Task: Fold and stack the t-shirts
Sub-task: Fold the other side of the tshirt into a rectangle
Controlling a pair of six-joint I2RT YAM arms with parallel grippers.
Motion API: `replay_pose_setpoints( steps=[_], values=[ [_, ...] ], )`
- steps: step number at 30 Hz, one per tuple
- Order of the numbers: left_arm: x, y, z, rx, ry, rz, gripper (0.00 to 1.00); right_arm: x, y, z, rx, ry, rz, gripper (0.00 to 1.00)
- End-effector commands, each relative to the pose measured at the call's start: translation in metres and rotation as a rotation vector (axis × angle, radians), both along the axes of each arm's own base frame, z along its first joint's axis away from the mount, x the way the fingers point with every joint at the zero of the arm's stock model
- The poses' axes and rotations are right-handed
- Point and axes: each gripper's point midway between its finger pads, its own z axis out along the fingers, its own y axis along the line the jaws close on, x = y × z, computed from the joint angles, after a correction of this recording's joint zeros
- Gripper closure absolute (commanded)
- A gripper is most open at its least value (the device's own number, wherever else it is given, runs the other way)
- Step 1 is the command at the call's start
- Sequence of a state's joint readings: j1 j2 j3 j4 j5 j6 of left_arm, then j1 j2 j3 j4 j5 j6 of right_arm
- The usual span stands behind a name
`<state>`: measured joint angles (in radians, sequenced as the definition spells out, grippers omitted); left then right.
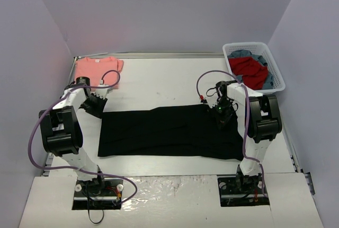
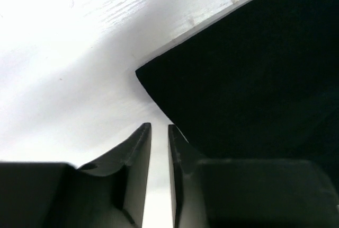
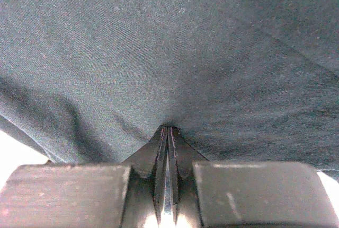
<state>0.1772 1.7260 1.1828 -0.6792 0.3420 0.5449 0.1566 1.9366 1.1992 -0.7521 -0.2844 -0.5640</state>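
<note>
Your L gripper [image 2: 159,127], jaws barely parted & empty, sits just short of the black tee's [image 1: 164,131] far-left corner; tee lies across table [image 1: 159,79], long axis L-R, w/ R gripper [image 3: 168,130] pinching its far-right edge.

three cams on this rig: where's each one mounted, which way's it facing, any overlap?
Top external: above and behind the bases, facing down at the table; shows left arm, right arm, black t-shirt, pink t-shirt, basket.
Left wrist: on the left arm, facing down past the left gripper, barely open and empty, at the black t-shirt's corner.
Right wrist: on the right arm, close against black cloth; right gripper shut, pinching it.
Shared: the black t-shirt, in all three.
</note>
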Motion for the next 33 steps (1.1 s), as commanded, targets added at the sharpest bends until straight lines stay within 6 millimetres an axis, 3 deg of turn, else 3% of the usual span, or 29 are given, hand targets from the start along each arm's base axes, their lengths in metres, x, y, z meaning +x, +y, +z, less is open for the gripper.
replay_pose_setpoints(
  steps=[1,12,16,21,26,33],
  values=[
    [0.004,-0.002,0.009,-0.026,-0.010,-0.008,0.80,-0.037,-0.037,-0.071,-0.157,0.140,0.050,1.00],
    [0.002,-0.006,-0.003,-0.051,0.021,-0.015,0.74,-0.039,-0.039,-0.074,-0.166,0.144,0.046,1.00],
    [0.001,-0.009,-0.007,-0.069,0.030,-0.023,0.85,-0.039,-0.040,-0.075,-0.171,0.148,0.047,1.00],
    [0.002,-0.011,-0.006,-0.081,0.030,-0.027,0.88,-0.041,-0.041,-0.076,-0.175,0.155,0.049,1.00],
    [0.001,-0.018,-0.004,-0.117,0.036,-0.040,0.97,-0.042,-0.041,-0.078,-0.175,0.159,0.049,1.00],
    [0.006,-0.013,0.003,-0.093,0.007,-0.022,0.98,-0.045,-0.042,-0.080,-0.180,0.165,0.049,1.00]
  ],
)
